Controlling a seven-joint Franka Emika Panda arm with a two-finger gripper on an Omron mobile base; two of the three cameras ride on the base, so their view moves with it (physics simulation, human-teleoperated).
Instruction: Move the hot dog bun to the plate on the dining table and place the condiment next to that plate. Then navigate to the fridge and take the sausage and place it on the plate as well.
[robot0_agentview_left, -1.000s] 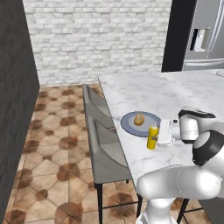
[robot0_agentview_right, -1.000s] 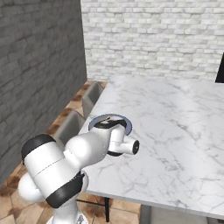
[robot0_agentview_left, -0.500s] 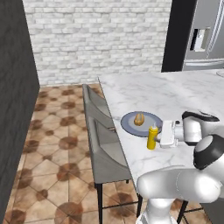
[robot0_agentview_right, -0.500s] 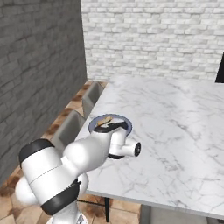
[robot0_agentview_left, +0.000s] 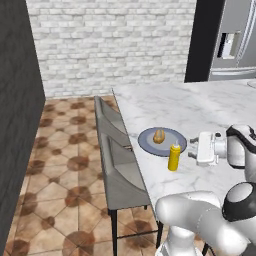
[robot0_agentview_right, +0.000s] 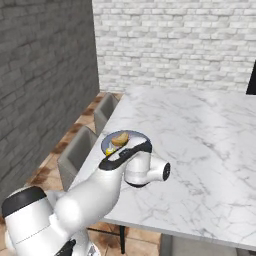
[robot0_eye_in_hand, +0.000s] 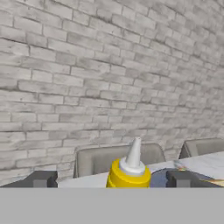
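Bun (robot0_agentview_left: 159, 136) sits on the plate (robot0_agentview_left: 148, 144), condiment (robot0_agentview_left: 174, 156) stands just beside it mid-frame; jaws released, sausage run's still left.

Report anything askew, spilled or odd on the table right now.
Nothing stands out. The hot dog bun lies on the plate, and the condiment stands upright beside it, with nothing spilled on the dining table.

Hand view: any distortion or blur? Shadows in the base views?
Hand view: brick courses slant but run straight, and the condiment looks soft up close. Left base view: only a faint shadow under the plate. Right base view: flat, even light, no glare.
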